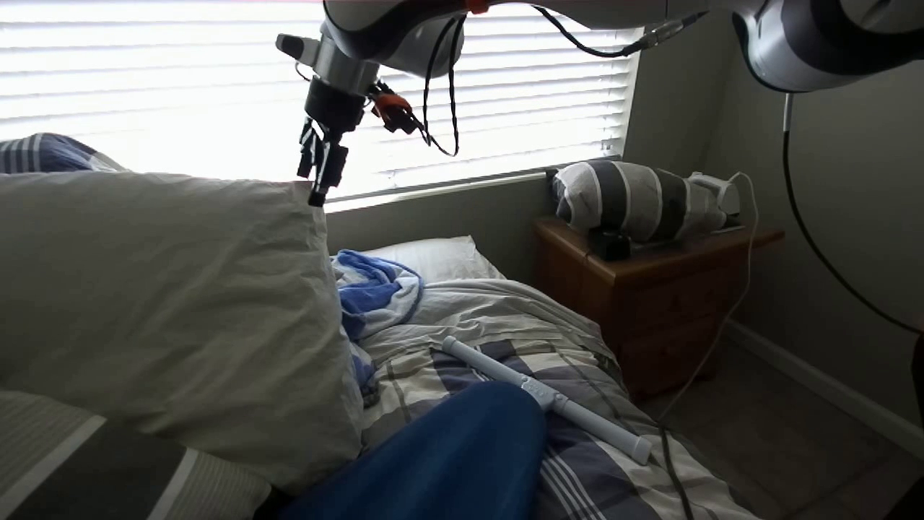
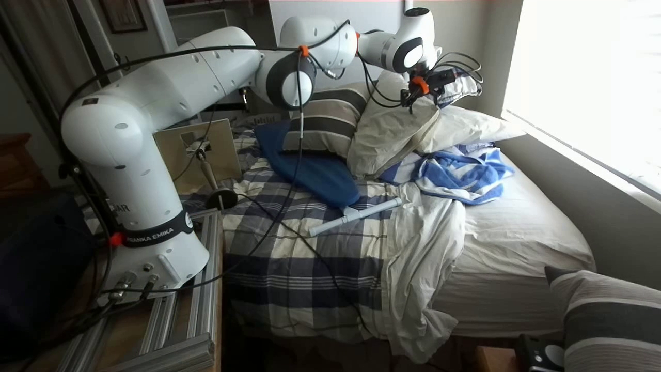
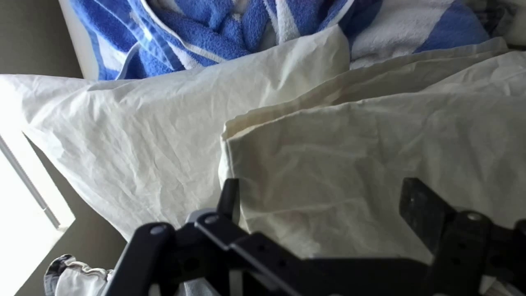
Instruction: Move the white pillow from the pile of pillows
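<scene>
A large off-white pillow (image 1: 166, 310) leans upright in the pile on the bed; it also shows in an exterior view (image 2: 387, 134) and in the wrist view (image 3: 328, 164). A brighter white pillow (image 2: 459, 132) lies partly under it on the window side and shows left in the wrist view (image 3: 144, 131). My gripper (image 3: 320, 185) is open and empty, its fingers spread over the off-white pillow near its open-hemmed corner. In an exterior view the gripper (image 1: 313, 184) hangs at that pillow's upper corner; it also shows in an exterior view (image 2: 415, 103). I cannot tell whether the fingertips touch it.
A striped pillow (image 2: 325, 121) and a plaid pillow (image 2: 459, 88) flank the pile. A blue-white towel (image 2: 465, 173), a blue padded board (image 2: 315, 168) and a white pipe (image 2: 356, 214) lie on the bed. A windowsill (image 1: 462, 186) runs behind. A nightstand (image 1: 664, 289) stands beyond the bed.
</scene>
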Tool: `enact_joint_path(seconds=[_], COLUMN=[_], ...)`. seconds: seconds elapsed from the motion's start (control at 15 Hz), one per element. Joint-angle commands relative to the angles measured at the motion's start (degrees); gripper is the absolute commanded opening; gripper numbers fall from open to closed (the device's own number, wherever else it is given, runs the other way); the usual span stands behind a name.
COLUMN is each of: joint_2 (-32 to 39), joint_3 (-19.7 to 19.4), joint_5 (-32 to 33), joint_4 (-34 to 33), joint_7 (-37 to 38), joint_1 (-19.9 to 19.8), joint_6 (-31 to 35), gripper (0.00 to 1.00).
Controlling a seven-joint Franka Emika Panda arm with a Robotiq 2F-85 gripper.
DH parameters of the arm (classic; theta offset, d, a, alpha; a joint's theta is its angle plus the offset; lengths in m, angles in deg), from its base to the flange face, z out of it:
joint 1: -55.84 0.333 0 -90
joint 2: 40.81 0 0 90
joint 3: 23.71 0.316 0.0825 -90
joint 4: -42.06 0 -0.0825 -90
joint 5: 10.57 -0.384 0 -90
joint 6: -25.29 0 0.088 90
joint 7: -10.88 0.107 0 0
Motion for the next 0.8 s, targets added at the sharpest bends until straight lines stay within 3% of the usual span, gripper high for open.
enact_joint_path(seconds=[0.0,0.13,0.73], joint_2=[0.0,0.0,7.2], joint_3=[0.0,0.0,6.3], joint_5=[0.0,0.0,-10.1], joint_4=[0.0,0.0,-1.4], joint_7=[0.0,0.0,7.7], joint_1=[0.0,0.0,-5.1], joint_6=[0.0,0.0,14.2], gripper=[1.0,1.0,1.0])
